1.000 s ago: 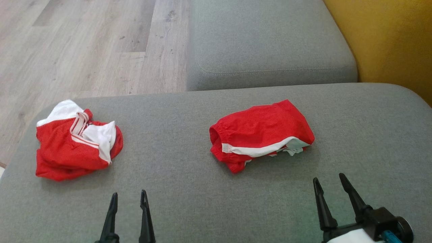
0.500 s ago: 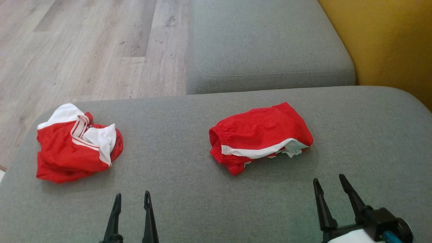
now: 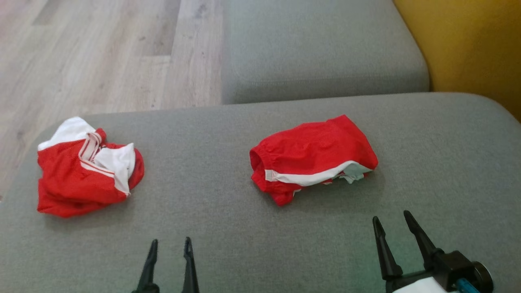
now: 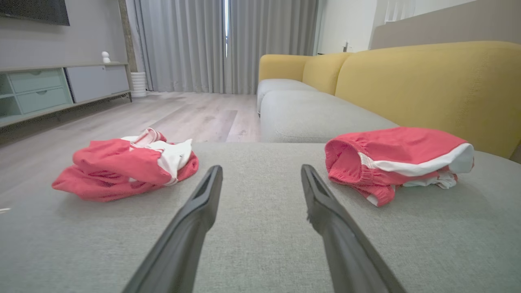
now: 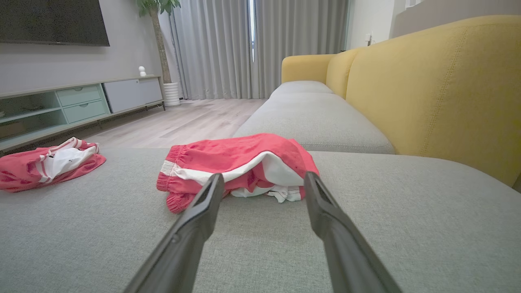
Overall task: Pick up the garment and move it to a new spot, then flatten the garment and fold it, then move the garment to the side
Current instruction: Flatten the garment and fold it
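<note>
Crumpled red garment (image 3: 81, 175), laid at ten o'clock of the left gripper (image 3: 171, 243), which is spread and empty like the right gripper (image 3: 391, 217); if only one layer is pinched, the bundle may be dragged off the cushion (image 3: 228, 211) at its nine o'clock edge.

I see a grey sofa seat (image 3: 244, 228) with a yellow backrest (image 5: 439, 89), a pale wooden floor (image 3: 101, 53), long grey curtains (image 5: 220, 49) and a low cabinet (image 5: 81, 101) under a dark television (image 5: 53, 20).
</note>
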Controlling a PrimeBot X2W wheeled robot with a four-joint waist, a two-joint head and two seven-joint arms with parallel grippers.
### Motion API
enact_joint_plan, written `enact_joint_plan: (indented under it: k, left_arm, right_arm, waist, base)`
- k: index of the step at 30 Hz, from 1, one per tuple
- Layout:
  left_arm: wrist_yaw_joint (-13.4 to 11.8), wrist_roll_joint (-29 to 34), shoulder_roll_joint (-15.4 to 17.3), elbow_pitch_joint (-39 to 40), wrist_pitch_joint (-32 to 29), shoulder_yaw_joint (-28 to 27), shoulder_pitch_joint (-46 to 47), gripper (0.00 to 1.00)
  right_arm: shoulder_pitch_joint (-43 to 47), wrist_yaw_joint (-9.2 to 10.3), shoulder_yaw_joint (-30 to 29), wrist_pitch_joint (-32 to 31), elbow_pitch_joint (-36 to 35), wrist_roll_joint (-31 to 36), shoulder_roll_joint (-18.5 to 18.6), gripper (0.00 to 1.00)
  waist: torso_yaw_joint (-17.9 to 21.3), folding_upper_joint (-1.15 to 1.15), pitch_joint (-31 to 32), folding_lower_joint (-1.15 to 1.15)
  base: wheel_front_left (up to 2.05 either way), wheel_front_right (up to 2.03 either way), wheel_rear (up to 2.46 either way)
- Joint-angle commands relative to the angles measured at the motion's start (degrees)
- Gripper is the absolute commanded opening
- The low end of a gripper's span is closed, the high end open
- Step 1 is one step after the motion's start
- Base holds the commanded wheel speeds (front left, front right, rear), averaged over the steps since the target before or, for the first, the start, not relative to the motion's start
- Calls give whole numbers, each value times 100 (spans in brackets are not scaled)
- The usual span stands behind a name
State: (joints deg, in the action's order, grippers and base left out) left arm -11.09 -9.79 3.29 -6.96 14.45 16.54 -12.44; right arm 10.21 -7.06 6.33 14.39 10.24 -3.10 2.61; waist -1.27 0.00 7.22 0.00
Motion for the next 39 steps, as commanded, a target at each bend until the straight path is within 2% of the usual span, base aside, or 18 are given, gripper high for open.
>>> enact_joint_plan:
  k: [1,11,23,30,38,39]
  left_arm:
    - [3,-156,-41,-27,54,-41,487,100]
    - [129,-1158,-41,-927,-156,661,1762,100]
    - [335,-2330,-41,-1629,-1353,1316,3477,100]
    - [457,-2679,-41,-2081,-1575,1483,3966,100]
    - [563,-2965,-41,-2382,-1492,1654,4172,100]
    - [574,-2994,-41,-2416,-1479,1670,4186,79]
  right_arm:
    - [-262,-43,145,61,-204,64,27,100]
    - [-502,-43,262,61,-304,121,27,100]
    - [-861,-43,380,61,-348,209,27,100]
    - [-1022,-43,394,61,-360,236,27,100]
    - [-1068,-43,327,61,-376,242,27,100]
    - [-1074,-43,325,61,-375,243,27,100]
  waist:
    - [76,0,-132,0]
    - [400,0,-656,0]
    - [780,0,-1287,0]
    - [968,0,-1517,0]
    - [1056,0,-1575,0]
    - [1069,0,-1573,0]
  base:
    - [0,0,0]
    - [0,0,0]
    - [0,0,0]
    - [0,0,0]
    - [0,0,0]
    - [0,0,0]
